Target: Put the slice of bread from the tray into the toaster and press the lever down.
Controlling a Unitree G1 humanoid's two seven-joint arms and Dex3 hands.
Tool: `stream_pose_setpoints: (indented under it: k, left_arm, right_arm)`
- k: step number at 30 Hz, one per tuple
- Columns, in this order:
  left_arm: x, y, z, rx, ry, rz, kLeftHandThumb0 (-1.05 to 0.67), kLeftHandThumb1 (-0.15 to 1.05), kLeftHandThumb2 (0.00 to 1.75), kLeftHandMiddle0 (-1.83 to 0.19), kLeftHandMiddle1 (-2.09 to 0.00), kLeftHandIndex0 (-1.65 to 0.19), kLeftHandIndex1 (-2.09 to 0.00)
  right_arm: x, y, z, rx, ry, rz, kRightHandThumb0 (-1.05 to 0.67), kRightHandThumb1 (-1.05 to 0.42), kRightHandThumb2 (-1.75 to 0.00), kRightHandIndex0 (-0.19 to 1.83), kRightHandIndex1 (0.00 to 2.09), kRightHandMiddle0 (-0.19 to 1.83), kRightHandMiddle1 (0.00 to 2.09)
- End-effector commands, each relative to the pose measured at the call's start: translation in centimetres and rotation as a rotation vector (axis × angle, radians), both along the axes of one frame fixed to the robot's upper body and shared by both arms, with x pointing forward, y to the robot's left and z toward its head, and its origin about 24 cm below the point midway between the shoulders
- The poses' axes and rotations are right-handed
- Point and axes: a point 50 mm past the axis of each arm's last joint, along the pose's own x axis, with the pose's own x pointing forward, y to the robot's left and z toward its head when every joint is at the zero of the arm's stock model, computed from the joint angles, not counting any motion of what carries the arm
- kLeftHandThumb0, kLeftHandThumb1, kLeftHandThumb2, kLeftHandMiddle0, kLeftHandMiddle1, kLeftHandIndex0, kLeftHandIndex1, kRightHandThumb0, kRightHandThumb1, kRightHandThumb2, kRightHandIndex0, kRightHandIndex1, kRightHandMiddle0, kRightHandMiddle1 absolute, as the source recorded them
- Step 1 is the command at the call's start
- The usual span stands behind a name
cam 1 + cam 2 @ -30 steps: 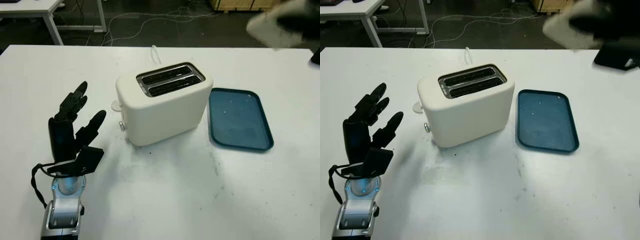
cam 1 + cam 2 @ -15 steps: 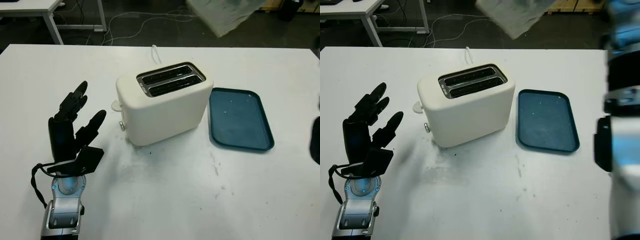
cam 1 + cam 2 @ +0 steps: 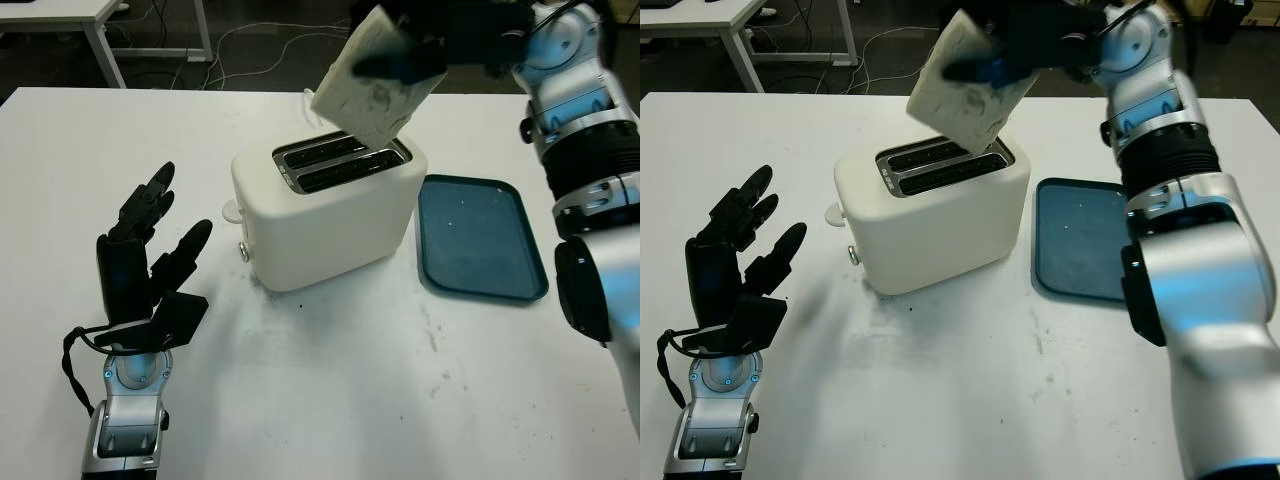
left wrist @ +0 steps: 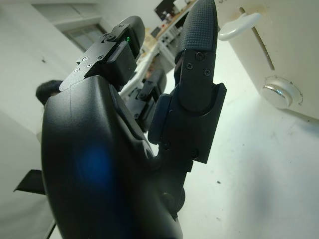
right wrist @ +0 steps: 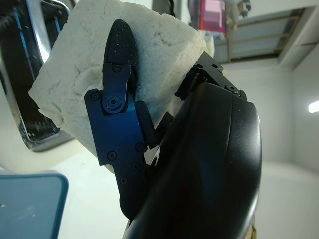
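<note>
The right hand [image 3: 1035, 45] is clamped on the bread [image 3: 962, 82], fingers [image 5: 117, 99] pressed across one face, and holds it in the air above the toaster [image 3: 930, 205], tilted so that its lower corner hangs over the slots [image 3: 940, 165] at roughly their 2 o'clock end. The slice is off the tray [image 3: 1090, 240], which lies at 3 o'clock of the toaster, just beside it, with nothing on it. In my judgement the step in hand is the insertion, and it will go well only if the slice is first turned upright and its plane brought parallel with the slots, which run from about 8 o'clock to 2 o'clock across the top. The lower edge should be centred over one slot before any descent; as it hangs now, a straight drop would likely catch a corner on the metal rim or leave the slice lying across both openings. The fingers should let go only once the bread is well inside. The lever [image 3: 232, 211] sticks out of the toaster's end at 9 o'clock and looks up, still to be pressed. The left hand [image 3: 150, 265] is open, raised above the bench [image 3: 330, 400] at 8 o'clock of the toaster, near that lever and well placed to push it.
</note>
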Motion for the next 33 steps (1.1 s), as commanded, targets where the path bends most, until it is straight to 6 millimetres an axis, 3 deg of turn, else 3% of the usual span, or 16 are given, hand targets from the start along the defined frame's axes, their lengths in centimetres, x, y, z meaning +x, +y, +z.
stream_pose_setpoints:
  k: [1,16,23,33]
  left_arm:
    - [-0.2,-0.1,-0.3,-0.001,0.006,0.005,-0.73,0.92,0.21,-0.72,-0.02,-0.58,-0.01]
    - [-0.3,-0.2,-0.4,0.003,0.013,0.017,-0.74,0.92,0.23,-0.72,-0.01,-0.59,-0.01]
    - [-0.3,-0.2,-0.5,-0.019,0.02,0.013,-0.72,0.92,0.2,-0.72,-0.01,-0.59,0.0]
    - [-0.3,-0.2,-0.6,-0.014,0.015,0.017,-0.73,0.92,0.21,-0.72,-0.01,-0.58,0.0]
  right_arm:
    - [-0.1,0.5,0.4,-0.029,-0.036,0.006,-0.59,-0.92,-0.51,1.13,1.75,0.93,1.75]
    - [-0.1,0.6,-0.8,-0.075,-0.026,0.021,-0.49,-0.92,-0.55,1.11,1.75,0.87,1.75]
    - [-0.5,0.6,-1.1,-0.159,-0.058,0.068,-0.45,-0.92,-0.53,1.06,1.75,0.76,1.75]
    - [-0.5,1.1,-2.6,-0.293,0.017,0.085,-0.46,-0.92,-0.48,1.06,1.75,0.81,1.75]
